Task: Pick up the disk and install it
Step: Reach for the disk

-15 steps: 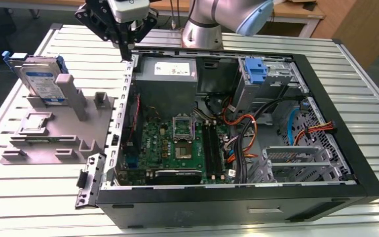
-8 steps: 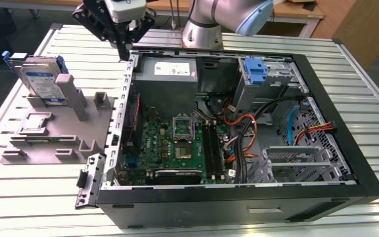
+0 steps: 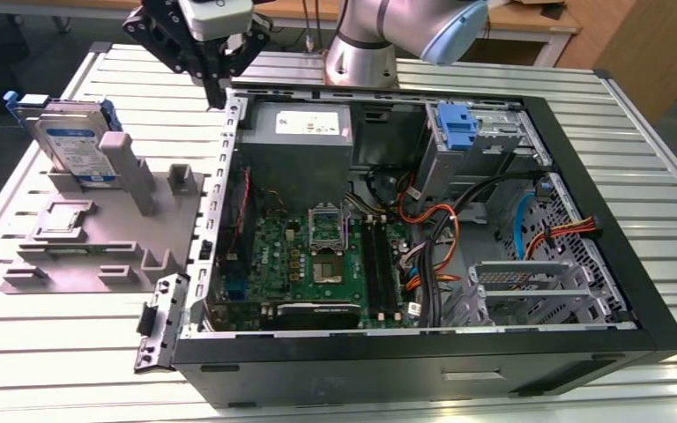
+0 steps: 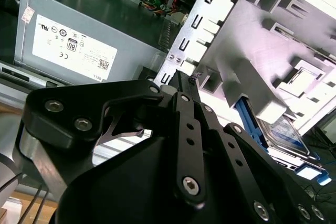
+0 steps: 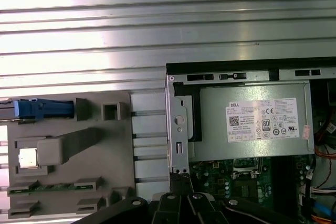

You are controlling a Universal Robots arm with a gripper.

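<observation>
Gripper (image 3: 216,95) and disk (image 3: 70,145) stood well apart. The black gripper hung over the far corner of the open computer case (image 3: 621,291), at the exterior view's left, with its jaws pressed together and nothing pinched between them; in both wrist views its closed tips (image 4: 185,77) (image 5: 180,177) lay over the perforated metal rim of the case, just beside the grey power supply (image 3: 297,132) (image 4: 79,40) (image 5: 252,124). Whether the tips touched that rim could not be told. The disk, a silver drive with a white and blue label in a blue carrier frame, stood upright in the grey plastic stand (image 3: 103,238) on the slatted metal table (image 3: 68,352), outside the case towards the exterior view's left. In the first wrist view the disk (image 5: 42,109) showed edge-on at the far end of the stand (image 5: 68,150); in the second wrist view it (image 4: 286,132) sat behind a post of the stand (image 4: 262,51). Inside the case lay the green motherboard (image 3: 315,256), bundles of cable, and a bare blue bracket (image 3: 457,123) mounted upright near the far wall, towards the exterior view's right of the power supply.
</observation>
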